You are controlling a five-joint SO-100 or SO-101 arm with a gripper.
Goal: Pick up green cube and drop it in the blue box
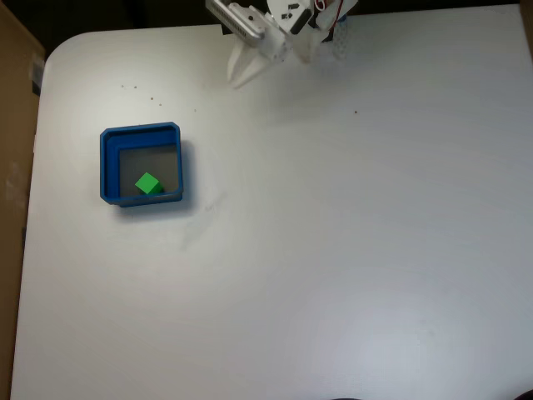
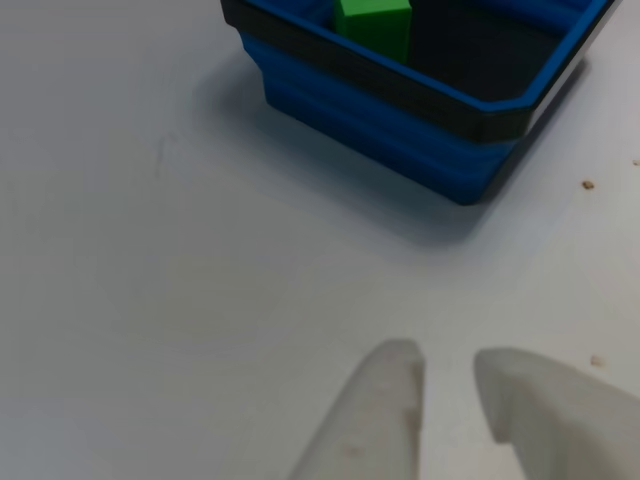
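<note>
Resting inside blue box [image 1: 105,158], green cube [image 1: 148,184], well apart from jaws

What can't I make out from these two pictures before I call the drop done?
- Green cube: in the other view its top is cut off by the upper edge and its base hidden behind the blue box wall; the fixed view shows it inside the box.
- Gripper: the other view shows just the fingertips, slightly apart; the rest is cut off below.
- Arm: the fixed view's top edge cuts it off.

White table [image 1: 333,250] w/ blue box [image 1: 107,167], few dark specks [image 1: 152,102].
</note>
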